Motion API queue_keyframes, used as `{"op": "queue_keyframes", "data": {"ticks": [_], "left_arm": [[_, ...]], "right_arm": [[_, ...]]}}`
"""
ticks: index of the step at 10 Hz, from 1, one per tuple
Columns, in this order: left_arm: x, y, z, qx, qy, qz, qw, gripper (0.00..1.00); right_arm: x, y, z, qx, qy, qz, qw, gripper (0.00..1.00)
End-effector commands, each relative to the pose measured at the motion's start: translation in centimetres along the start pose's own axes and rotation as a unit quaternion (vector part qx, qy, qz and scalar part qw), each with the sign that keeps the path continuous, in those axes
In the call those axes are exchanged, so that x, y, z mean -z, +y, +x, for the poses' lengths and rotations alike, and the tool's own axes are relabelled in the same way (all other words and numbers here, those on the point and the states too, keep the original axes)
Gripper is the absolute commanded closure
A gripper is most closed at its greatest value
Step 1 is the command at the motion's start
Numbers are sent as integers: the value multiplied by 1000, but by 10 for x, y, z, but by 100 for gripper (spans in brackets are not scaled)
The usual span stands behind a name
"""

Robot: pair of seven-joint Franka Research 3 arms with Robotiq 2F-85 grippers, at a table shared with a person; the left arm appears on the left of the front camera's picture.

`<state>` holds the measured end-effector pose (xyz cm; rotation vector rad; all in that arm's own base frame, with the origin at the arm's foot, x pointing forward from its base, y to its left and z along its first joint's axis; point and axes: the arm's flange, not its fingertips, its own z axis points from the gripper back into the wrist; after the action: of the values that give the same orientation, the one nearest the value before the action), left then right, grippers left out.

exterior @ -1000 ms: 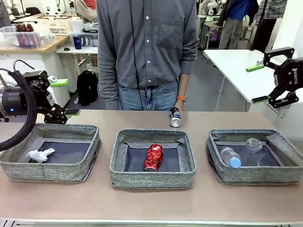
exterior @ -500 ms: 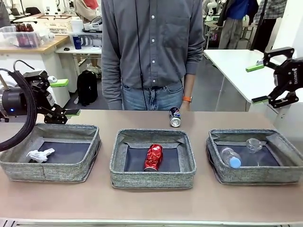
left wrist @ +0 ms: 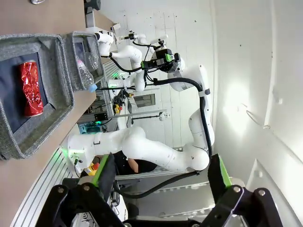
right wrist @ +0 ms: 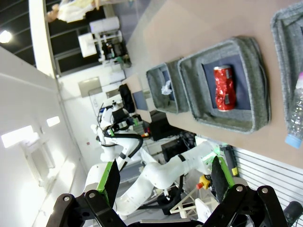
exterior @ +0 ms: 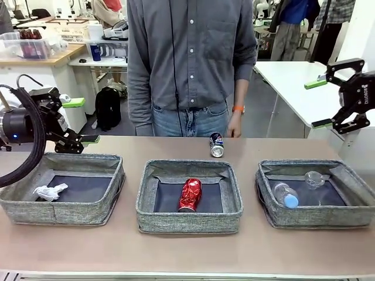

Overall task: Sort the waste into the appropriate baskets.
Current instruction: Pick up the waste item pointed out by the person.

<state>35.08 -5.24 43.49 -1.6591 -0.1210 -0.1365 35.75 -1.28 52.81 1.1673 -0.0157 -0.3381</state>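
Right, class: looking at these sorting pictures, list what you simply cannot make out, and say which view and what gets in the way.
- Dark blue soda can, front view: its label print is too small to read.
- Clear plastic cup, front view: its outline fades into the right basket.
- Clear blue-capped bottle, right wrist view: cut off by the right edge.
- Crumpled white paper wad, right wrist view: partly hidden behind the left basket's wall.

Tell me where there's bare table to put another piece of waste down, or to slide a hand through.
Bare table runs along the near edge, in front of all three baskets. Narrower strips separate the left basket, middle basket and right basket. Behind the baskets the far strip is free, except where the dark blue soda can lies behind the middle basket, near the person's hand.
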Motion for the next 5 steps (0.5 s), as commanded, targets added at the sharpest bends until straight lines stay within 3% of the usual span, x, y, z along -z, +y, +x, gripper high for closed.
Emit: {"op": "queue_keyframes", "data": {"ticks": [1, 5], "left_arm": [[3, -3, -2, -4, -8, -5, 1000, 0], [3, -3, -2, -4, -8, -5, 1000, 0]], "right_arm": [[-3, 2, 0, -3, 7, -3, 1000, 0], [-3, 2, 0, -3, 7, -3, 1000, 0]]}}
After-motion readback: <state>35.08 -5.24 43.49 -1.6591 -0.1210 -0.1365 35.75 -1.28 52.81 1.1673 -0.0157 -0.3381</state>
